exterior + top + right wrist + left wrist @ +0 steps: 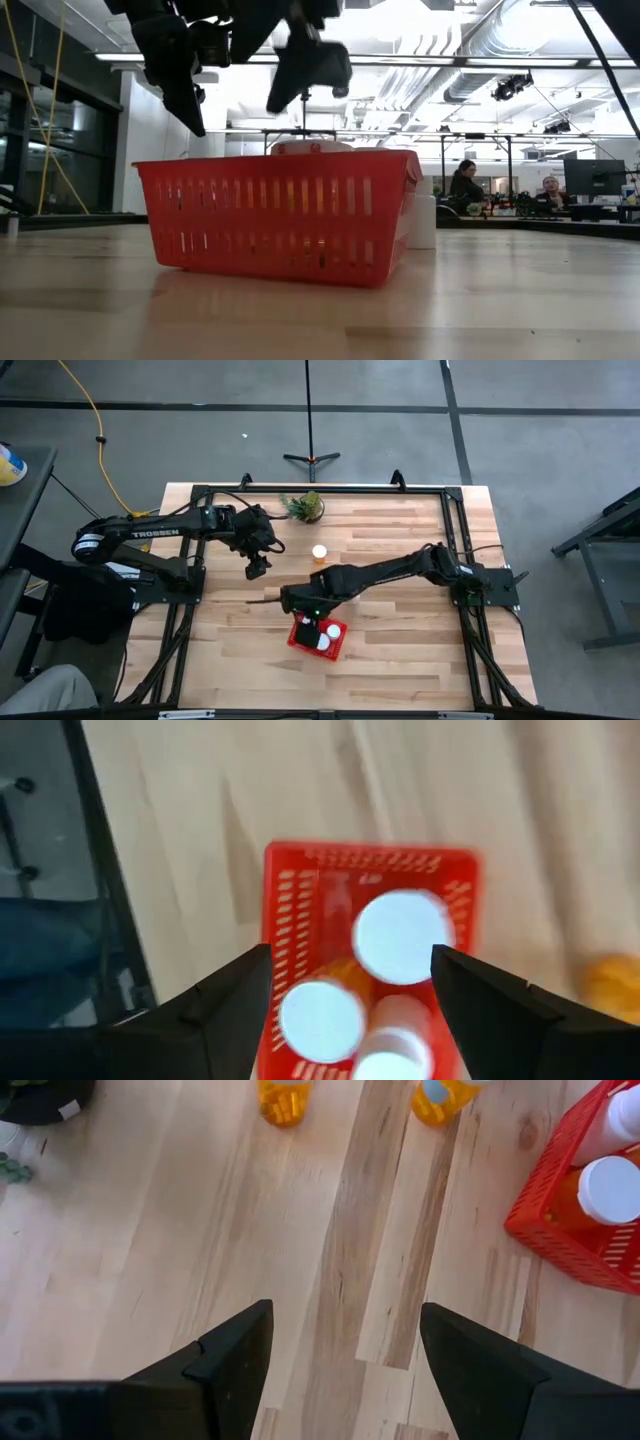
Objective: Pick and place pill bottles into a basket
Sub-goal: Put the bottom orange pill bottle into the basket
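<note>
The counter (400, 630) is made of pale wood boards. The red basket (318, 634) sits near its front edge with white-capped pill bottles (402, 936) inside. The right gripper (300, 603) hangs just above the basket, its jaws wide and empty. One more bottle (319, 553) stands farther back by a small plant (305, 507). The left gripper (257, 568) hangs nearby, jaws wide, and its arm reads "TROSSEN". People sit at desks far behind.
</note>
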Motion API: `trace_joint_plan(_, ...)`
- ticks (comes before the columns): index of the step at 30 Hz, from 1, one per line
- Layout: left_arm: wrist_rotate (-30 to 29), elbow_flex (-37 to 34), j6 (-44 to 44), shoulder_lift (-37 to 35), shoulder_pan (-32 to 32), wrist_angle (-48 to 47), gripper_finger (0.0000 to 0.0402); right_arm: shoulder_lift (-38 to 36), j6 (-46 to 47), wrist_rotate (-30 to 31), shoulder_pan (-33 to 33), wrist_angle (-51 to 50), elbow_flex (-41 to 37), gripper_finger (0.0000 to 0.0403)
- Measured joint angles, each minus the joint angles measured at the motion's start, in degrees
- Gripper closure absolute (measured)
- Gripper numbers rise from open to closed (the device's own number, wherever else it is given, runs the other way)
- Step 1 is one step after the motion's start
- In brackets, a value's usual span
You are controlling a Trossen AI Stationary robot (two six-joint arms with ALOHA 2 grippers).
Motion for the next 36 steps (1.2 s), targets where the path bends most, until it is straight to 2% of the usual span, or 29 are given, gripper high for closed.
trace_joint_plan(7, 1.0, 0.0, 0.9, 0.0, 0.0, -0.1, 0.0115, 0.0, -4.3, 6.3, -1.2, -12.4, 10.0, 0.0139)
trace_joint_plan(16, 2.8, 0.0, 2.8, 0.0, 0.0, -0.6, 0.0115, -4.3, -8.7, 10.6, -2.2, -22.1, 8.2, 0.0139)
trace_joint_plan(28, 4.4, 0.0, 7.1, -0.6, 0.0, -3.1, 0.0115, -8.1, -13.1, 12.7, -3.2, -24.1, 8.1, 0.0139)
trace_joint_plan(36, 5.2, 0.0, 5.4, -6.6, 0.0, -2.9, 0.0115, -15.1, -14.7, 18.2, -4.4, -23.5, 8.1, 0.0139)
